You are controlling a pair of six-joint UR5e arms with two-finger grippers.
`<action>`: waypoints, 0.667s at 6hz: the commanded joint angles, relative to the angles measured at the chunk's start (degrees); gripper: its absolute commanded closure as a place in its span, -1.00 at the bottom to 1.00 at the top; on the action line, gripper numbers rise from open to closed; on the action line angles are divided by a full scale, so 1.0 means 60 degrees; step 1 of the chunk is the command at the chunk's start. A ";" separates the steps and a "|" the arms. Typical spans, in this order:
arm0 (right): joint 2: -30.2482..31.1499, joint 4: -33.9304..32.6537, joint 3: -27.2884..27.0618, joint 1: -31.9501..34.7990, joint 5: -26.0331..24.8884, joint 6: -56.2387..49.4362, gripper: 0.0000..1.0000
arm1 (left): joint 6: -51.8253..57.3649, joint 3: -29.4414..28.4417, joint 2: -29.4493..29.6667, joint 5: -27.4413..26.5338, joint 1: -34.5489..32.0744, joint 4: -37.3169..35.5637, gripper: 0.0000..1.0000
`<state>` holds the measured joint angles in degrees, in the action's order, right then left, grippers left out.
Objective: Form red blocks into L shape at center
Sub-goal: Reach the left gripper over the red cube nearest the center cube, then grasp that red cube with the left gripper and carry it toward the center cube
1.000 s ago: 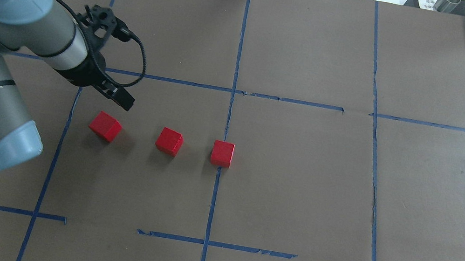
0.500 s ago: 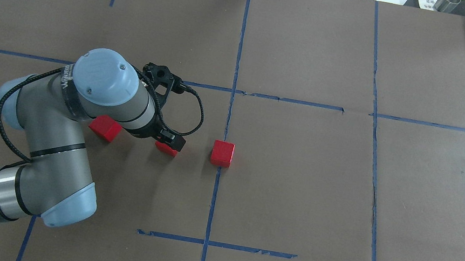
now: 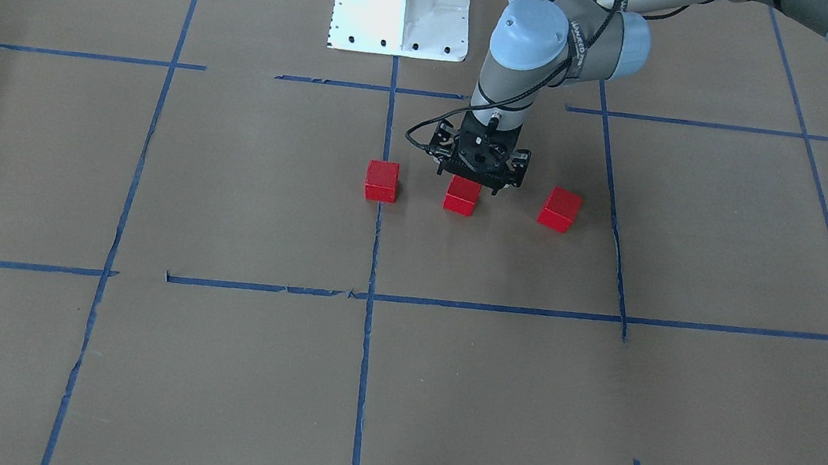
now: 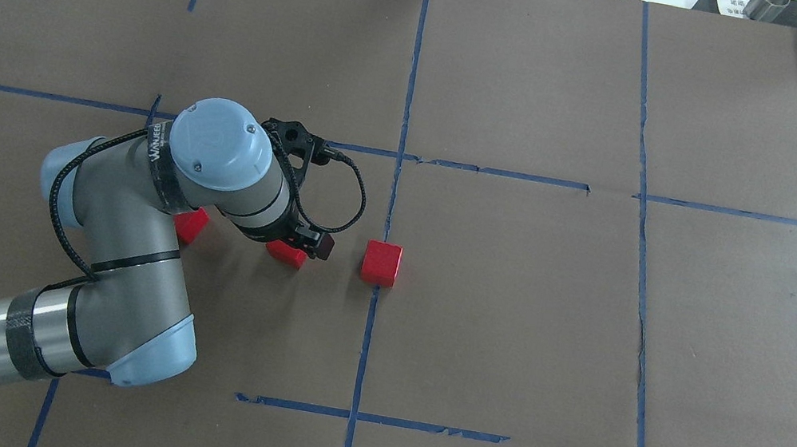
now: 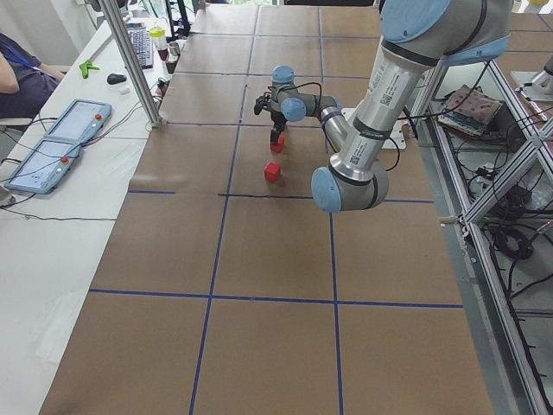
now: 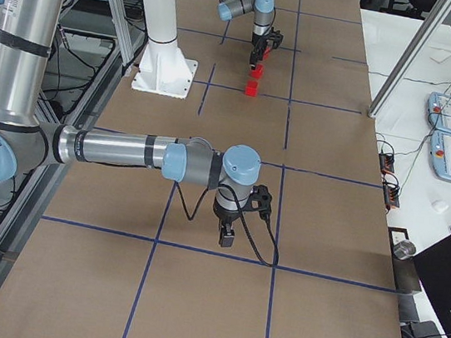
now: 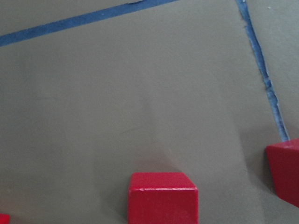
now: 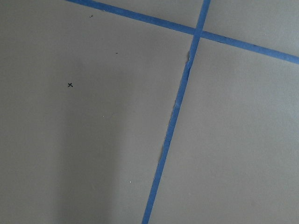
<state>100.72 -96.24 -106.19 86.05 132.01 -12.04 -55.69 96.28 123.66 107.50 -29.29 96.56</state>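
Approach to the middle red block
Left gripper [image 3: 474, 177] hovers over middle red block [image 3: 462, 196]; jaws open. Next: grip it, seat it flush against end block [image 3: 382, 180] at center [image 4: 481, 310]

Left end effector [image 3: 477, 180] over middle red block [image 3: 461, 199]; white base [image 3: 403, 2] behind.

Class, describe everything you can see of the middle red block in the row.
The middle red block is a small, bright-red, matte cube resting flat on the brown paper. It sits apart from its neighbours, the block on the tape line and the outer block. The left gripper hangs over it, hiding part of its top; contact cannot be told.
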 commanded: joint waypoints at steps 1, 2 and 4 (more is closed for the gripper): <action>0.0000 0.0000 0.0018 0.0000 0.0000 0.0000 -1.00 | -0.0239 -0.0764 0.0103 -0.0001 0.0004 0.0835 -1.00; 0.0000 0.0000 0.0018 0.0000 0.0000 0.0000 -1.00 | -0.0254 -0.1160 0.0278 -0.0001 0.0004 0.0986 -0.99; 0.0000 0.0000 0.0018 0.0000 0.0000 0.0000 -1.00 | -0.0254 -0.1223 0.0323 0.0014 0.0018 0.0944 -0.40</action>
<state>100.72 -96.24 -106.09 86.04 131.97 -12.04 -57.20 89.24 125.46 107.56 -29.23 102.26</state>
